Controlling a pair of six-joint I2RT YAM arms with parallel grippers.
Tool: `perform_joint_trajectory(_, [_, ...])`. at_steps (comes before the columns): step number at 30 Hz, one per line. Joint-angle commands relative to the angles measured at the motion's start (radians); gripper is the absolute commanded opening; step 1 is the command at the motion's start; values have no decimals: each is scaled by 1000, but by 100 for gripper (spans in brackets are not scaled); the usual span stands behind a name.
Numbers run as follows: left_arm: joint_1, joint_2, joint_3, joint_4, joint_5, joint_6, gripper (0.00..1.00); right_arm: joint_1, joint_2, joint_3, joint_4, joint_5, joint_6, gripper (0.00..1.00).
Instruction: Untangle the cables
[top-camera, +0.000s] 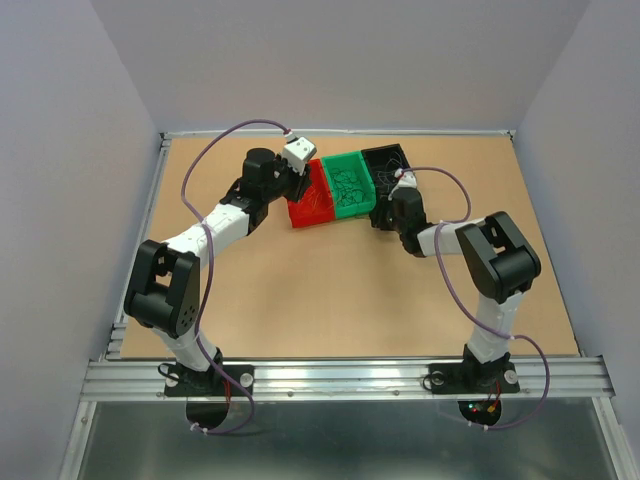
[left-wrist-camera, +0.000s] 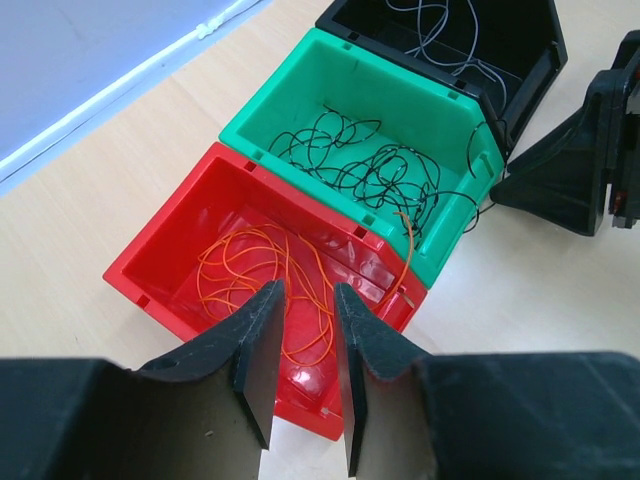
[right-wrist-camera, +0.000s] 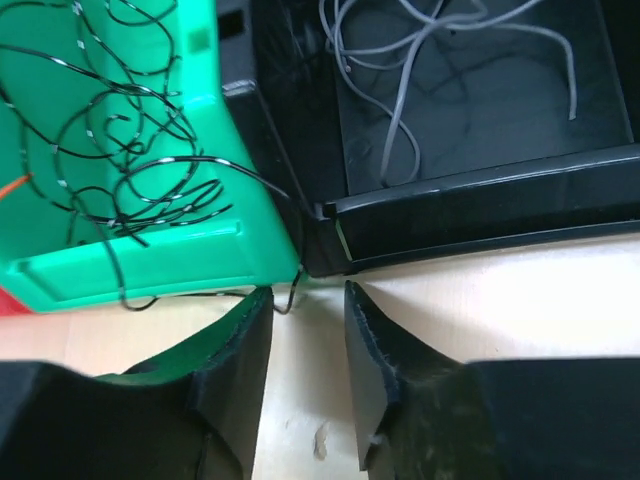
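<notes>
The left gripper (left-wrist-camera: 307, 295) is poised over orange cables (left-wrist-camera: 240, 262), jaws narrowly parted, nothing gripped. The right gripper (right-wrist-camera: 308, 300) is likewise parted and empty, with black cables (right-wrist-camera: 150, 195) at eleven o'clock.

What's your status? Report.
Left gripper open over orange wires in red bin. Right gripper open at green bin, by overhanging black wire. Nothing blocking.

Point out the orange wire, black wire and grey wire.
orange wire (left-wrist-camera: 237, 262): left wrist view, loop in red bin (left-wrist-camera: 160, 235).
black wire (left-wrist-camera: 385, 175): left wrist view, tangle in green bin (left-wrist-camera: 266, 85).
grey wire (right-wrist-camera: 389, 142): right wrist view, strand in black bin (right-wrist-camera: 480, 210).
</notes>
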Motion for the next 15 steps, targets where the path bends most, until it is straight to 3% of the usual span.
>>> perform_joint_trajectory(1, [0,-56,11,24,0,14,38,6,32,58,94,21,7,35])
perform_joint_trajectory(3, [2,-54,13,24,-2,14,38,6,29,51,103,10,4,20])
perform_joint_trajectory(7, [0,-54,13,24,-2,14,38,6,-31,12,103,-17,-5,2])
perform_joint_trajectory(15, [0,-51,17,21,-5,14,38,35,-155,-15,34,-48,-43,0])
